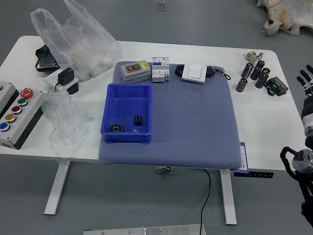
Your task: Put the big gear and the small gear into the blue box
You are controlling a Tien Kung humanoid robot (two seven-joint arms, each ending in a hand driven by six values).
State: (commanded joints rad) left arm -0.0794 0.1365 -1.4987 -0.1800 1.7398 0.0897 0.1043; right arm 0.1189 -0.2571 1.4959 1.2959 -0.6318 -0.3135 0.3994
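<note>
You have the robot's right hand (307, 82) at the picture's right border, outside the tabletop's right edge as the view shows it. The part you can see has its fingers (302, 77) spread wide and pointing up and away, with nothing in their grip; the border cuts off the rest.

Just inside that edge, near the far right corner of the white tabletop (264, 127), you have a dark green module (278, 86) and a group of dark cylinders (263, 77), with a metal fitting (253, 56) just beyond them. Nearer to you, a purple-edged item (243, 159) lies at the near right corner of the blue-grey mat (195, 122).

Both gears are well apart from the hand, across the mat to its left, and already inside the blue box (128, 138), which stands on the mat's left part. Your small gear (138, 120) is the nearer of the two to the hand, close to the box's right wall. Your big gear (116, 128) lies at the box's near left corner. A small shiny piece (135, 130) sits between the small gear and the near wall.

Along the mat's far edge you'll find, right to left, a white square device (194, 73), white modules (160, 69) and a grey button box (135, 72). Clear plastic (68, 122) covers part of the tabletop's left side, and a control panel (23, 117) sits at its left edge.
</note>
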